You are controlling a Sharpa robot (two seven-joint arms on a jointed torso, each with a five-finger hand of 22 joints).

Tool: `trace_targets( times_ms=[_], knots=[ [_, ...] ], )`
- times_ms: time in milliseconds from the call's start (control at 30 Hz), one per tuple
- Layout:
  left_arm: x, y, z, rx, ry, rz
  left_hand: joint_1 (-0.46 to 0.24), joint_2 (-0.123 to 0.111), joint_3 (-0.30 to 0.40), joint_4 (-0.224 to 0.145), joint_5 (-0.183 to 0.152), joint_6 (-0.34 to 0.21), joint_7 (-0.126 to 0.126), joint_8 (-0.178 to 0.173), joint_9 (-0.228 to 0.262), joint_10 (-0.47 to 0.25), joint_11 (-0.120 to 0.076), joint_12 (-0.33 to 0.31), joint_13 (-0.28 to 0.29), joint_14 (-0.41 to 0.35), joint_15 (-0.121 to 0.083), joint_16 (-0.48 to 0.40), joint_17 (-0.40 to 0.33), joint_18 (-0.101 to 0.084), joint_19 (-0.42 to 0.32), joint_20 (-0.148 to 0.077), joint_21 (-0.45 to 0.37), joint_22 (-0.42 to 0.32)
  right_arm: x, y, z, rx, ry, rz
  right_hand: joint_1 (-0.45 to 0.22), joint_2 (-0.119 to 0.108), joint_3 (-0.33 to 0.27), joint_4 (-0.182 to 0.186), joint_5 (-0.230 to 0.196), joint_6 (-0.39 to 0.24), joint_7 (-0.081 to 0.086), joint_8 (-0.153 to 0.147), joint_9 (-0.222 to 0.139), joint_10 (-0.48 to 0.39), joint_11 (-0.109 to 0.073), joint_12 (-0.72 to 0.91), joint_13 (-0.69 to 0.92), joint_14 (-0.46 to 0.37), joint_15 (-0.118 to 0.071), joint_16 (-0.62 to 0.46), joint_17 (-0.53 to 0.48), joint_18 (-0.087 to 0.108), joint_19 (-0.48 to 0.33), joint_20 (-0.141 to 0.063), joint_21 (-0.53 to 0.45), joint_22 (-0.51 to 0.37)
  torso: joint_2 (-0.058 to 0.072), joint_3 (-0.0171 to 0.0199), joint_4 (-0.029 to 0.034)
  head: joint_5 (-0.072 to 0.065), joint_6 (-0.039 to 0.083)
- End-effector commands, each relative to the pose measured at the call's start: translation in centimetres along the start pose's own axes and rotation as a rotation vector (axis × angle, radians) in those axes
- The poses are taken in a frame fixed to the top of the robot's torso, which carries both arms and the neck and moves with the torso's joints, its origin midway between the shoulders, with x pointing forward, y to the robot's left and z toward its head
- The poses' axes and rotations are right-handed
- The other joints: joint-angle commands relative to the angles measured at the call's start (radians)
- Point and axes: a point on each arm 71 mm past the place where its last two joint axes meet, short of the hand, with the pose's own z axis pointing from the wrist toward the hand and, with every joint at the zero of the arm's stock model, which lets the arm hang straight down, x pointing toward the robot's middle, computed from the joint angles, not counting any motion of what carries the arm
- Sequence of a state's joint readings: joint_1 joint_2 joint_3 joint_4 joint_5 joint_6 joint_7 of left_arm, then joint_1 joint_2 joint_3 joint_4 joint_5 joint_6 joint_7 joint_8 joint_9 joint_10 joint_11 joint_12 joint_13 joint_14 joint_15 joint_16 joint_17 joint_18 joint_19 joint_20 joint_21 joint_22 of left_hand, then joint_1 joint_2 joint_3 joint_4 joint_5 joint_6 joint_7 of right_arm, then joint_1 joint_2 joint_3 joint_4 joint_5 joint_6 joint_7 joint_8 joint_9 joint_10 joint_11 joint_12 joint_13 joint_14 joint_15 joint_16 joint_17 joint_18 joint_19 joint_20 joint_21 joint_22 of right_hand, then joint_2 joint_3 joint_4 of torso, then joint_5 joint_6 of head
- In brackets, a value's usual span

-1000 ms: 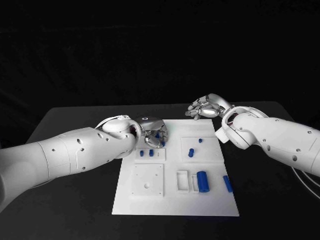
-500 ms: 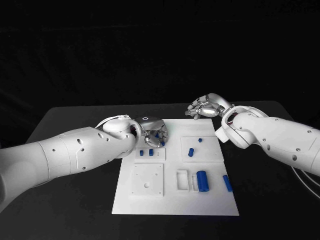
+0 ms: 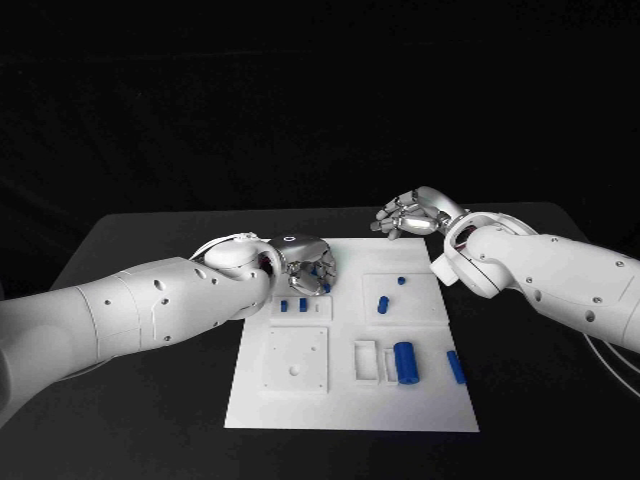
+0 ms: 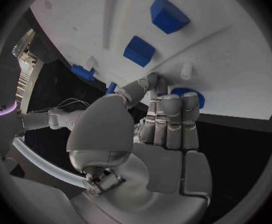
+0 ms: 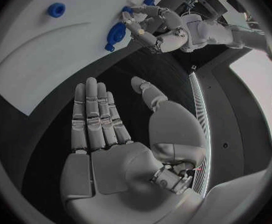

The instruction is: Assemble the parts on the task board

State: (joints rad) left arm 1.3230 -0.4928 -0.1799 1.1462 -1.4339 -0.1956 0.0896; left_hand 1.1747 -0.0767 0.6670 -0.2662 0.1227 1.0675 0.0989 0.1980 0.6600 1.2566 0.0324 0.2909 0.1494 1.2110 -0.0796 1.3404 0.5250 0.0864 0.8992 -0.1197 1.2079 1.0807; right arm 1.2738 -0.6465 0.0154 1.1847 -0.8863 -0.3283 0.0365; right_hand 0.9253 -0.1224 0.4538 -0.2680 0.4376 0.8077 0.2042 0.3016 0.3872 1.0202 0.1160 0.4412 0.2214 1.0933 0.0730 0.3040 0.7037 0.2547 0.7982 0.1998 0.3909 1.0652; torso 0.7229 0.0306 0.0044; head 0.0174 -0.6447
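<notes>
1. Since a second ago, we see our left hand (image 3: 306,266) barely shift, fingers curled over a blue part (image 4: 187,96) at the task board (image 3: 352,405) far-left corner, apparently gripping it.
2. Our right hand (image 3: 414,214) hovers open above the desk (image 3: 147,420), clear of the work.

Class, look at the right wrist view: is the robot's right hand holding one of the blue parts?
No. The right hand lies open with its fingers straight and nothing in its palm, off the edge of the task board.

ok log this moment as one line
left hand: fingers curled over task board far-left corner, hold unclear | right hand: open, off board's far edge | blue parts: on board
</notes>
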Motion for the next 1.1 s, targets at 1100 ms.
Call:
trace_targets(
  times_ms=[1100],
  knots=[
    [-2.5,3.6,-4.3,-0.095,-0.045,-0.21,-0.004,0.006,0.018,-0.004,0.005,0.015,-0.002,0.008,0.0,0.019,-0.001,-0.016,0.0,0.016,-0.002,0.003,-0.001,0.052,0.016,-0.052,0.003,-0.002,-0.4,-0.4,-0.2,-0.001,0.002,-0.004,-0.008,0.002,-0.004,-0.004,0.006,-0.004,0.001,0.007,-0.002,-0.007,0.0,0.004,-0.002,0.001,0.002,-0.006,0.002,0.007,-0.008,-0.001,-0.004,0.002,0.0,-0.0014,0.0016,0.004,0.004]
  ],
)
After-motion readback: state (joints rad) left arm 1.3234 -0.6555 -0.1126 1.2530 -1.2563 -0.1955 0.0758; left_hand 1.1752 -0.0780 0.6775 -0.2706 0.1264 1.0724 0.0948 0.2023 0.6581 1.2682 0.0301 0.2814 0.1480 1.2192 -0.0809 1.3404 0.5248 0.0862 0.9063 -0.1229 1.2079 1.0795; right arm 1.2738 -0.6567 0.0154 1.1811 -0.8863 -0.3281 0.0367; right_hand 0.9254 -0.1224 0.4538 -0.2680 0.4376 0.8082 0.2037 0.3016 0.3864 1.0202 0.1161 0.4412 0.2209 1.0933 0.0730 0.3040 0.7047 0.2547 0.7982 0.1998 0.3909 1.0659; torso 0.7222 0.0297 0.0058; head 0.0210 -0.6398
